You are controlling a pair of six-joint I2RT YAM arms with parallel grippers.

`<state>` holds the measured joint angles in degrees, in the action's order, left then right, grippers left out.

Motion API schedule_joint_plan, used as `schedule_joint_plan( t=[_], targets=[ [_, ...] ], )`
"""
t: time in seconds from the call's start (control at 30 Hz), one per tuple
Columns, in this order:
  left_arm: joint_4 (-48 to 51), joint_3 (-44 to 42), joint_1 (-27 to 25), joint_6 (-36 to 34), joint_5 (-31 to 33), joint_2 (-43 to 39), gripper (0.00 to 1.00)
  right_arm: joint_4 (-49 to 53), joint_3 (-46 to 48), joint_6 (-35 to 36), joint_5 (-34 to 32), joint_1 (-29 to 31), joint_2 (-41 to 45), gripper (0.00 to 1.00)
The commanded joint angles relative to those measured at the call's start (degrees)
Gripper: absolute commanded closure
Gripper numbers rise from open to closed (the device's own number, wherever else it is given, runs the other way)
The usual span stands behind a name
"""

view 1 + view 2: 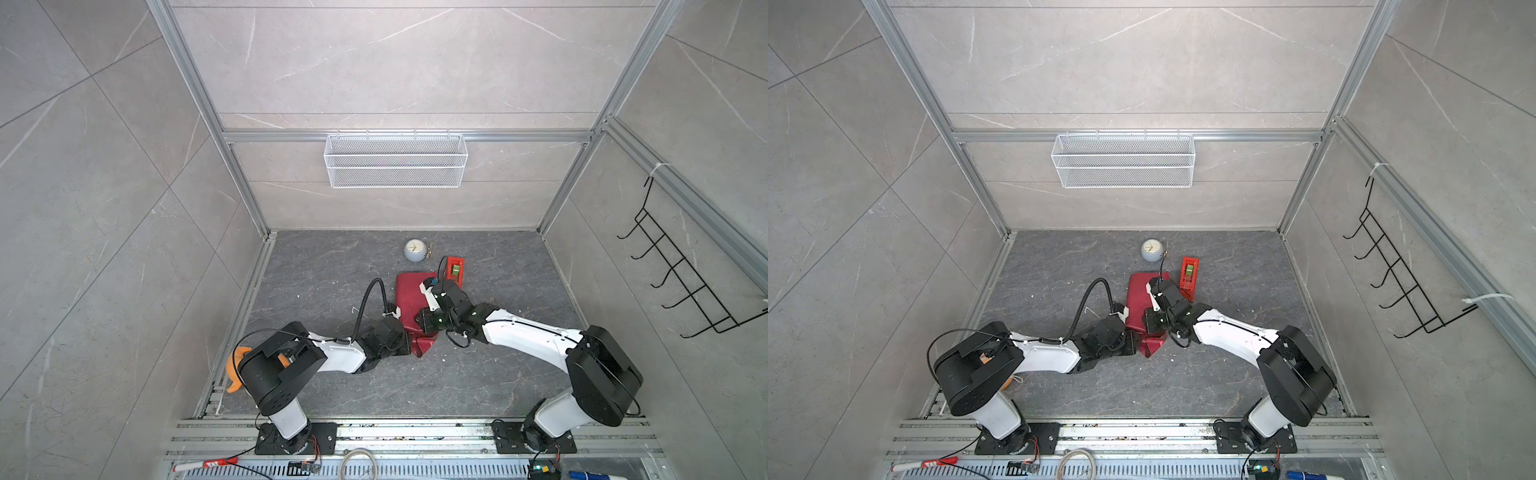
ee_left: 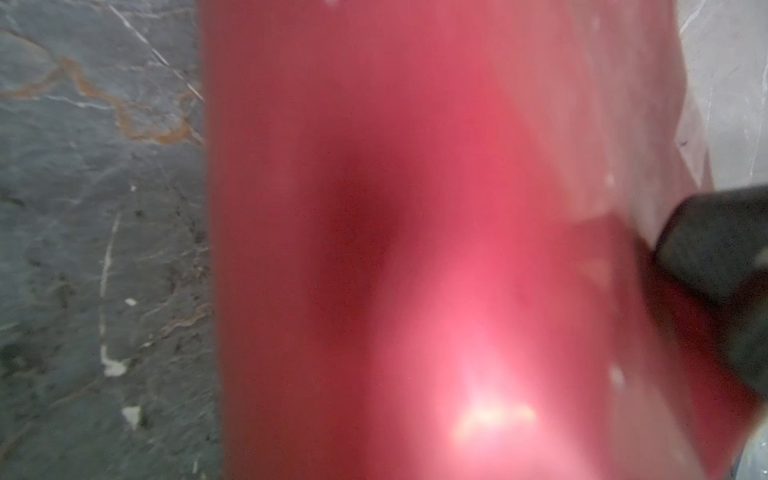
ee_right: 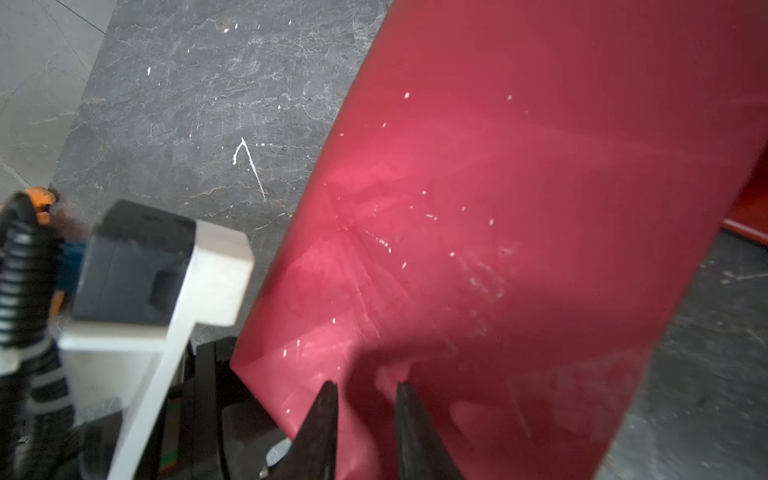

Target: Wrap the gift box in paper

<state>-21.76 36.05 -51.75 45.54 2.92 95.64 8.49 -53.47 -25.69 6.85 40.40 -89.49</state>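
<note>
One sheet, the paper point(image 1: 409, 299), lies at the middle of the dark stone-patterned table point(image 1: 316, 282) in both top views. It is folded into a flat, squarish, raised packet with its maroon side up. Gift box: hidden. No part of its surface shows, so its place under the paper cannot be confirmed. A loose creased tail of the paper sticks out from the packet's lower end toward the bottom of the frame and shows a shinier red face.

Left gripper point(image 1: 404, 334) sits at the packet's lower left corner, touching or just beside the tail. The left wrist view is filled by blurred red paper point(image 2: 415, 208), with a single dark finger point(image 2: 715, 257) at the right edge of the frame. The state of these jaws cannot be told.

Right gripper point(image 3: 365, 399) reaches across the packet's lower right part. In the right wrist view its jaws stand a narrow gap apart, part shut, with both dark tips at the paper point(image 3: 498, 208).

Red tape dispenser point(image 1: 454, 270), carrying a green roll, stands just beside the packet's upper right corner. A small round white clock point(image 1: 414, 250) sits near, above the packet in the frame. A white wire basket point(image 1: 395, 160) hangs on the back wall, and a black hook rack point(image 1: 681, 286) hangs on the right wall.
</note>
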Motion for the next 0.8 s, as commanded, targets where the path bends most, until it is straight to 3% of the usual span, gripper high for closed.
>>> schedule_joint_plan(
  t=[0.0,0.77],
  targets=[
    [-0.21,-0.53,-0.85,-3.07,0.47,0.16,0.78,-0.16,0.55,-0.68,0.48,-0.40,-0.76,0.72],
    [0.58,-3.26,-6.65,-1.39,-1.10,-0.64,0.95,-0.25,1.35,-1.03,0.44,-0.85,-0.64,0.73]
  ],
)
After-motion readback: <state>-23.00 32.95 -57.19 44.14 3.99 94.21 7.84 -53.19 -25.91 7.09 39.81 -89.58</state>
